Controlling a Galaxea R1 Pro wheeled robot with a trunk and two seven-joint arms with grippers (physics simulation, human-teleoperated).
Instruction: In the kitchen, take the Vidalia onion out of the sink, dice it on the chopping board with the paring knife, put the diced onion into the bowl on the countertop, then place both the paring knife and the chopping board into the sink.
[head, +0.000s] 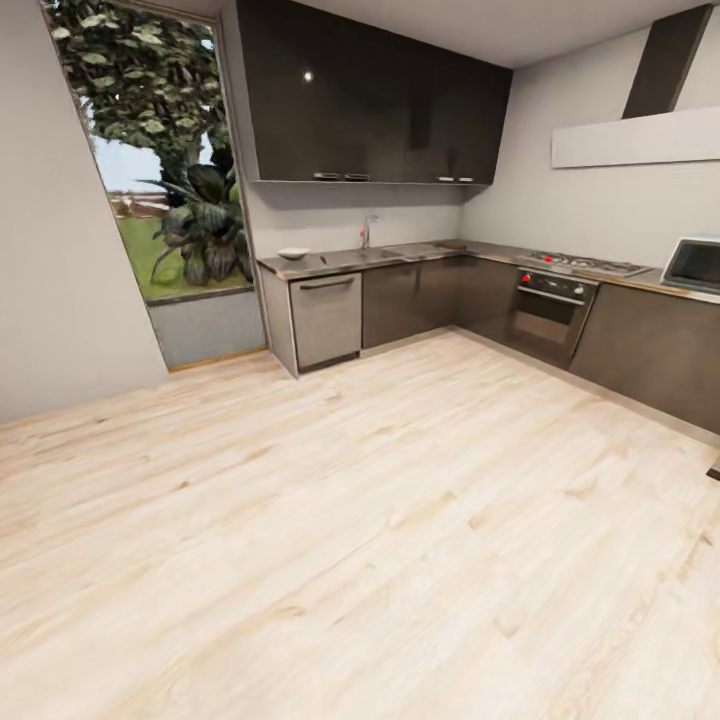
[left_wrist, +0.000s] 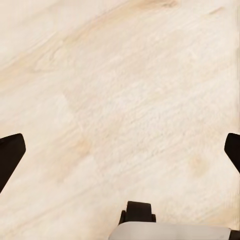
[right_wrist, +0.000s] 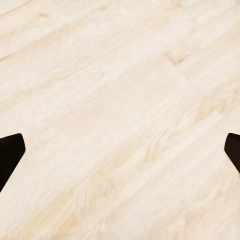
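- I stand well back on a pale wooden floor (head: 380, 520), looking across the room at an L-shaped kitchen in the far corner.
- The surface (head: 340, 260), a glossy grey worktop, runs along the back wall over dark cabinets (head: 410, 300) with bar handles.
- The bowl (head: 293, 253) sits white and shallow near the window end of that surface.
- The sink (head: 405, 249) is set into the surface just past the bowl, with its chrome faucet (head: 368, 231) rising behind it against the wall.
- A small dark mark (head: 323, 260) lies on the surface between bowl and sink; it is too small for me to tell what it is.
- A brownish shape (head: 451, 244) rests on the surface beyond the sink, near the corner; it may be the chopping board, but I cannot be sure from here.
- The onion is too small or too hidden to make out at this range.
- A hob (head: 580, 264) and an oven (head: 548, 305) with red knobs fill the side run of cabinets.
- My left hand (left_wrist: 120, 155) hangs over bare floor, its two dark fingers wide apart and holding nothing.
- My right hand (right_wrist: 120, 155) hangs likewise above the floorboards, fingers spread wide and empty.
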